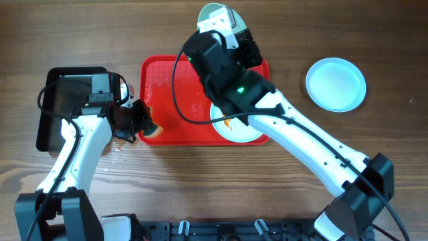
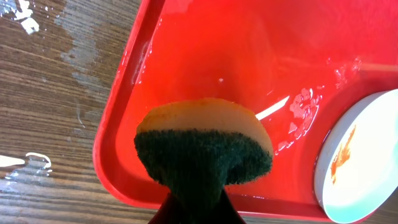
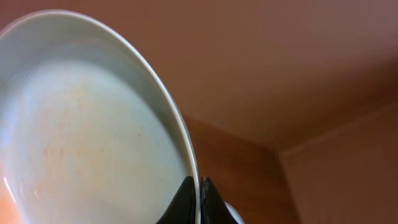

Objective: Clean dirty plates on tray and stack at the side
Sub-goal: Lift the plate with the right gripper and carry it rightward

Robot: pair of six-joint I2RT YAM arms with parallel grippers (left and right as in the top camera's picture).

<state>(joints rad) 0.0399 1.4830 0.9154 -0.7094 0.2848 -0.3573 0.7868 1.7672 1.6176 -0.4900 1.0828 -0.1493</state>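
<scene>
My right gripper (image 3: pixel 199 200) is shut on the rim of a pale plate (image 3: pixel 87 124), held up on edge with a faint orange film on its face. In the overhead view this plate (image 1: pixel 212 13) shows just past the far edge of the red tray (image 1: pixel 167 80). A second dirty plate (image 1: pixel 235 128) with an orange smear lies in the tray's near right corner, partly under my right arm. My left gripper (image 2: pixel 198 208) is shut on a yellow-and-green sponge (image 2: pixel 202 149), which hangs over the tray's near left corner (image 2: pixel 118 168). The smeared plate (image 2: pixel 357 162) lies to the sponge's right.
A clean pale plate (image 1: pixel 336 84) lies on the wooden table right of the tray. A glossy black tray (image 1: pixel 50 114) sits at the left, behind my left arm. Water drops and wet patches (image 2: pixel 25 18) mark the wood beside the red tray, and its floor is wet.
</scene>
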